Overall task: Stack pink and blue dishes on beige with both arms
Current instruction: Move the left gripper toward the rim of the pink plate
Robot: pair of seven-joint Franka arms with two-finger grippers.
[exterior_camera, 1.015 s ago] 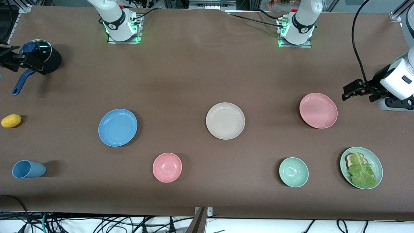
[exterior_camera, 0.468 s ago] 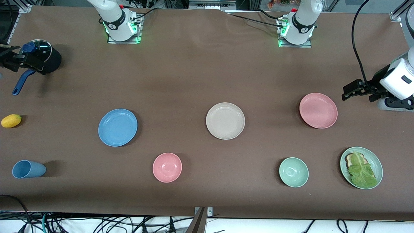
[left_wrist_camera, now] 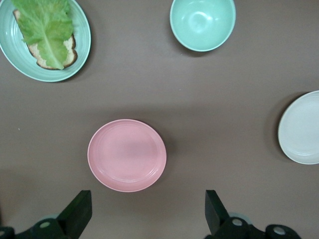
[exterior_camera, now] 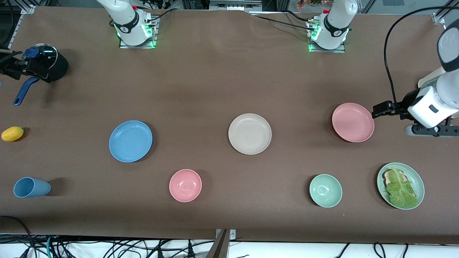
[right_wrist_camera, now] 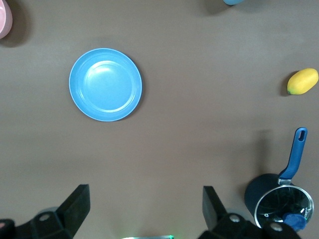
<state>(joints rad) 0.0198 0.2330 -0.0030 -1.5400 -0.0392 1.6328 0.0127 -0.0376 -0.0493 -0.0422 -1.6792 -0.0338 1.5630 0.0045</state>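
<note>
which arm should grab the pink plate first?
Left, probably. The left gripper hangs open right at the pink plate, at its own end of the table. The right gripper is up by the pot.

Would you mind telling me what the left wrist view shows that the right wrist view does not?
Only the left wrist view shows the round matte pink plate, the beige plate, the green bowl and the green plate with lettuce. Only the right wrist view shows the round blue plate, yellow lemon and dark pot. Both share the brown table.
</note>
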